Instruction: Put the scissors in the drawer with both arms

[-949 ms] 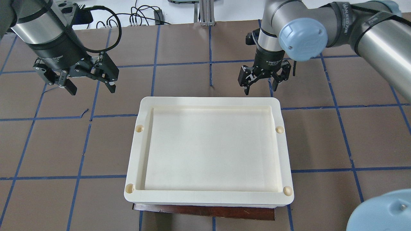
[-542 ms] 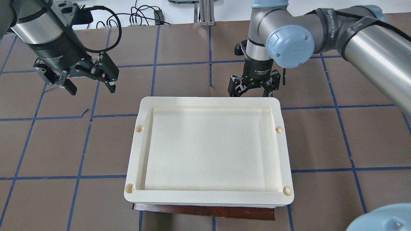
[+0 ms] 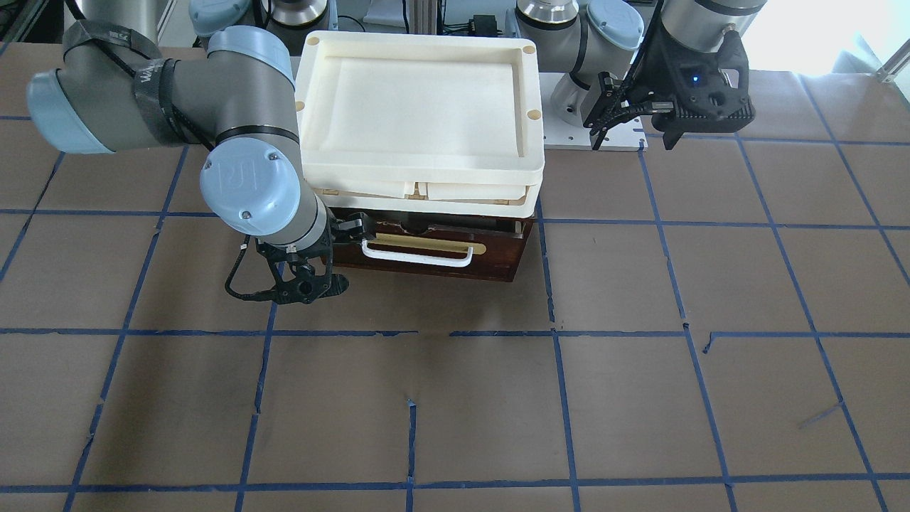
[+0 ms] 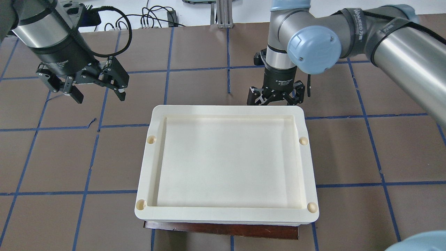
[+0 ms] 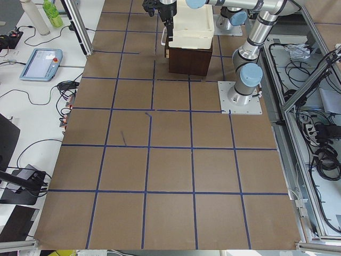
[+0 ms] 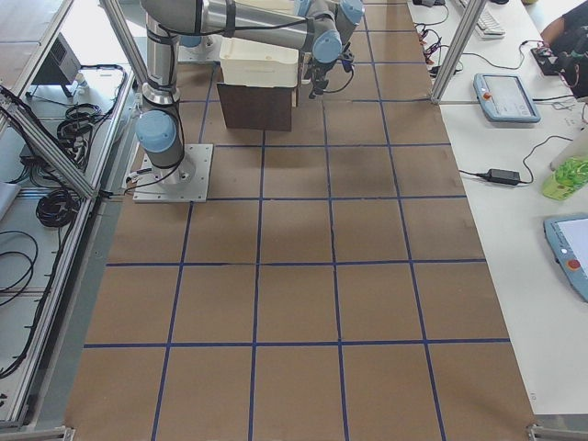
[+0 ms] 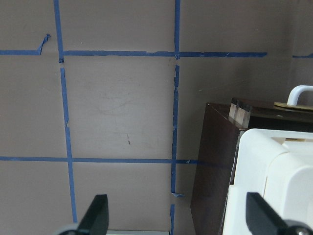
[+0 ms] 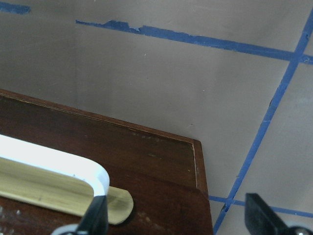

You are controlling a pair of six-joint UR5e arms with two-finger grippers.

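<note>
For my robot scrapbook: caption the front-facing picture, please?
Open right gripper beside the drawer and its white handle, cream trays on top, left gripper open.

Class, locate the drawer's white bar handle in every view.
Front-facing: white handle at centre, below the cream trays.
Overhead: hidden under the cream trays.
Exterior left: too small to tell.
Exterior right: too small to tell.
Left wrist: upper right edge.
Right wrist: lower left.
Shared landmark: the cream trays.

Cream trays [image 4: 146, 174] above a taped desk [image 4: 348, 150]
The plastic trays sat stacked; blue tape [image 4: 115, 126] gridded the brown surface, while a control tablet [image 5: 40, 63] and green bottle [image 5: 52, 10] lay beside it.
</note>
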